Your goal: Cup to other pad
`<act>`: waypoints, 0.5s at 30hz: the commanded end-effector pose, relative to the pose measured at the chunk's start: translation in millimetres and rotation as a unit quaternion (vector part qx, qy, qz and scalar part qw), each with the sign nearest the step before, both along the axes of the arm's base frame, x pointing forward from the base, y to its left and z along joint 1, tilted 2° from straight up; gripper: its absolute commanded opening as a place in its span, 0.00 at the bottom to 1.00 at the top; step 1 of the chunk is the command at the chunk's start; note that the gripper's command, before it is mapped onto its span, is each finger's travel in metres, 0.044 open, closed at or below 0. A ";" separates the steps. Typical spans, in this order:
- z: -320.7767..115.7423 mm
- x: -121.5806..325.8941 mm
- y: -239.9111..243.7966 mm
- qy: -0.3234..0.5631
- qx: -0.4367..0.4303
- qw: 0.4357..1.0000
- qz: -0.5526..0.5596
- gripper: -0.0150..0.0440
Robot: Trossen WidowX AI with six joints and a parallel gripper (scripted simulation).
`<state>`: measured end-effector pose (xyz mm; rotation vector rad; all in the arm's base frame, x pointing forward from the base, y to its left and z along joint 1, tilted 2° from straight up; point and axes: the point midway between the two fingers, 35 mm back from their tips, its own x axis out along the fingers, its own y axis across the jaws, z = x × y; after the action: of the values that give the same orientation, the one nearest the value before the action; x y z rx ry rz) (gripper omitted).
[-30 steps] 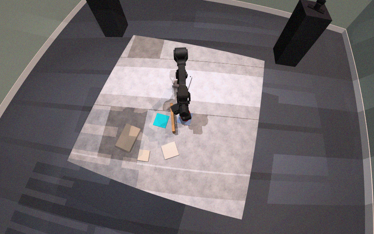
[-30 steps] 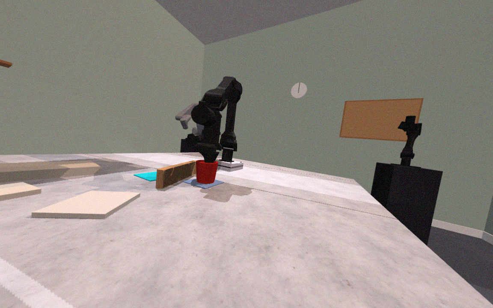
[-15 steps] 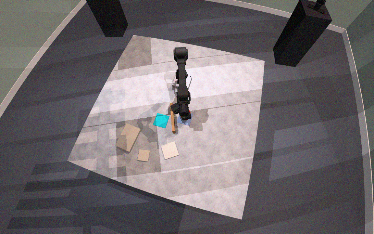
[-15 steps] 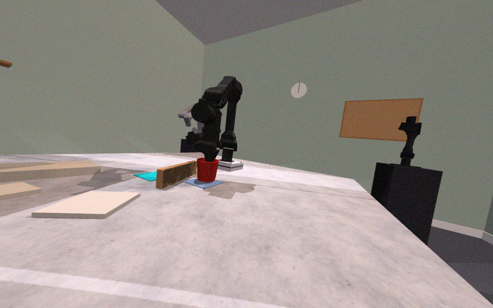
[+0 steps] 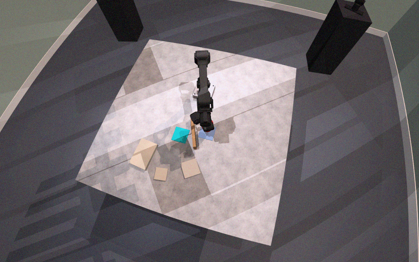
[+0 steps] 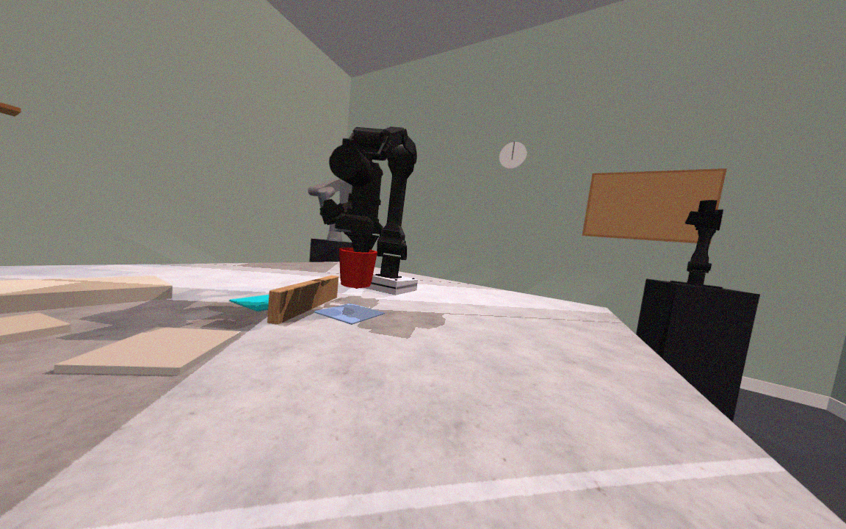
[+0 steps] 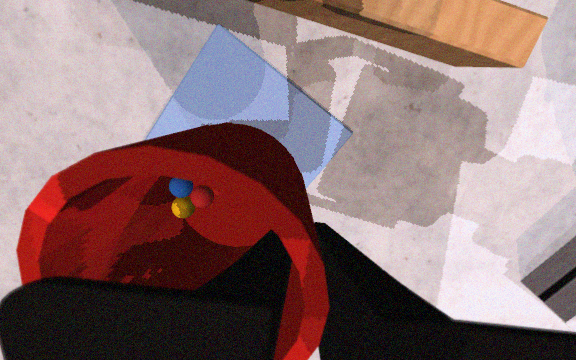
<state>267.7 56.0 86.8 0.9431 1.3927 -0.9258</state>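
Note:
The red cup point(image 6: 357, 268) point(image 7: 253, 145) hangs above the blue pad point(image 5: 206, 135) point(image 6: 341, 317) point(image 7: 218, 75), slightly tilted in the wrist view. My gripper point(image 6: 363, 247) point(image 7: 301, 232) is shut on the cup's wall, one finger inside and one outside. Inside the cup I see a blue marble point(image 7: 181, 187), a red marble point(image 7: 202, 197) and a yellow marble point(image 7: 183, 207); fingers hide part of the inside. The cyan pad point(image 5: 179, 133) point(image 6: 255, 302) is bare, across the wooden barrier point(image 5: 194, 138) point(image 6: 301, 302) point(image 7: 488, 32) from the blue pad. From above, the arm hides most of the cup.
A large beige block point(image 5: 143, 154) point(image 6: 71, 297), a small beige block point(image 5: 160, 174) point(image 6: 5, 328) and a flat beige block point(image 5: 190, 168) point(image 6: 150, 352) lie beyond the cyan pad and the barrier. The arm's white base point(image 6: 396, 283) stands behind the cup.

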 end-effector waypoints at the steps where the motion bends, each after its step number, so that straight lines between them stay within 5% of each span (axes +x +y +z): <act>1: 17.1 0.8 -0.4 -0.006 0.003 1.000 0.002 0.25; 15: 19.9 -3.5 -2.5 -0.004 0.001 1.000 -0.001 0.25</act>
<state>264.2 53.4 106.9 0.9479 1.3866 -0.9212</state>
